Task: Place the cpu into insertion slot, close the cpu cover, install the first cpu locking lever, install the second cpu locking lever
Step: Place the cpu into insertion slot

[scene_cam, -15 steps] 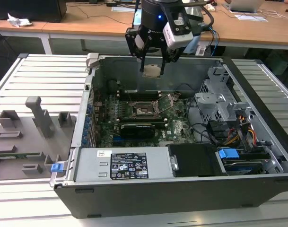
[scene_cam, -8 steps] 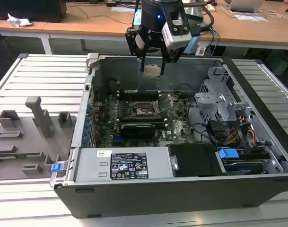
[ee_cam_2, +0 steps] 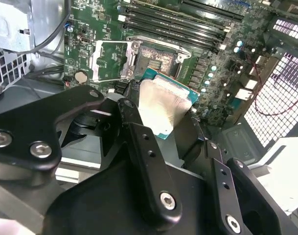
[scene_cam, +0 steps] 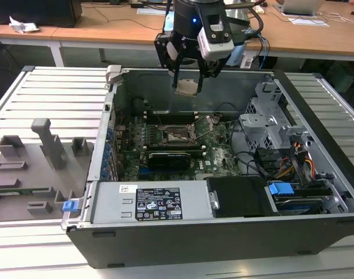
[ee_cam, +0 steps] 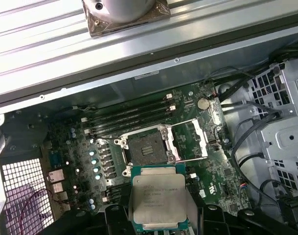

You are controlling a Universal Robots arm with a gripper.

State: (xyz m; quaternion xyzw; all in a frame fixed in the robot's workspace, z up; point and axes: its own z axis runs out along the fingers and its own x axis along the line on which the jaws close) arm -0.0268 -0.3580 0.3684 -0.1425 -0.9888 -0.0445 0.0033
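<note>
My gripper (scene_cam: 188, 85) hangs above the open computer case, shut on the cpu (scene_cam: 186, 88), a flat square chip with a pale metal top. In both wrist views the cpu (ee_cam: 158, 196) (ee_cam_2: 163, 105) sits between the black fingers (ee_cam_2: 133, 105). Below it on the green board lies the insertion slot (scene_cam: 179, 135) (ee_cam: 148, 149) (ee_cam_2: 156, 59), a dark, bare square socket. The cpu cover (ee_cam: 191, 139) (ee_cam_2: 109, 59), a thin silver frame, is swung open beside the socket. The chip is well above the socket and apart from it.
Long black memory slots (ee_cam: 131, 115) run beside the socket. A grey drive cage (scene_cam: 270, 125) with cables fills the case on the exterior view's right, and a power supply (scene_cam: 156, 203) sits at the near edge. A grey fixture plate (scene_cam: 31, 168) lies outside the case.
</note>
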